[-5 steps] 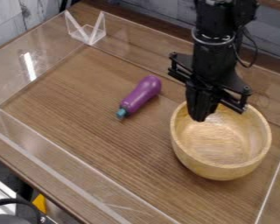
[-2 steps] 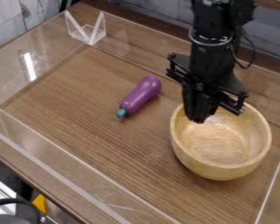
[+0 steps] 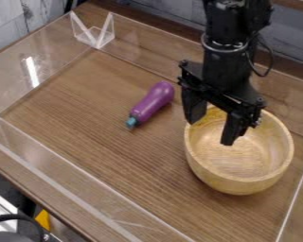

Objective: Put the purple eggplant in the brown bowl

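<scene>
The purple eggplant lies on the wooden table, its teal stem end pointing toward the front left. To its right stands the brown bowl, large, round and light wood, with nothing visible inside. My black gripper hangs over the bowl's left rear rim, fingers spread wide and pointing down, one finger outside the rim and one over the bowl. It holds nothing. The eggplant lies a short way to the left of the gripper, apart from it.
Clear acrylic walls border the table on the left, back and front. A clear plastic stand sits at the back left corner. Open wood surface stretches in front of and left of the eggplant.
The gripper's fingers were together over the bowl's rim before; now they are spread wide. The arm has shifted slightly left. Eggplant and bowl have not moved.
</scene>
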Robot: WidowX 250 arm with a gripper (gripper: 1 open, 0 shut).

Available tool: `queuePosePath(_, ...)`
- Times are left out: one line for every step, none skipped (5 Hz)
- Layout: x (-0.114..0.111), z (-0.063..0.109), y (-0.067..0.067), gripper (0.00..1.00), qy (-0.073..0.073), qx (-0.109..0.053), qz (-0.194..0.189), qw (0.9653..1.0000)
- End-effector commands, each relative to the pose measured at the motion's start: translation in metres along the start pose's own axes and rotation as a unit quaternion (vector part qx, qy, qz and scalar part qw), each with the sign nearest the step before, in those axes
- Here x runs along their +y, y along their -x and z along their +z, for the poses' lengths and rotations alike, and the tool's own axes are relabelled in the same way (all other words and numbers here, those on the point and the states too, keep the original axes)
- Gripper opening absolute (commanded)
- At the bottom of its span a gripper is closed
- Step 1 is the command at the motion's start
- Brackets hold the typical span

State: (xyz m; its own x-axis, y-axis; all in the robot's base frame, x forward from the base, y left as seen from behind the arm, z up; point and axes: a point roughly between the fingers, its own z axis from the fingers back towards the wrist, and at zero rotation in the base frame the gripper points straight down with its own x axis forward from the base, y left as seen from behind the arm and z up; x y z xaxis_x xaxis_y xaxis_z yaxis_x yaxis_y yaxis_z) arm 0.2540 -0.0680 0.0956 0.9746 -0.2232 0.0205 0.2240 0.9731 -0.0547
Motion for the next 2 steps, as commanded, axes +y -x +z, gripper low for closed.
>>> queuePosePath(0.0025, 0.0074, -0.0020, 1.00, 0.001, -0.017, 0.004, 0.9999)
queuePosePath(0.0033, 0.0036, -0.0006, 1.00, 0.002, -0.011, 0.005, 0.9999)
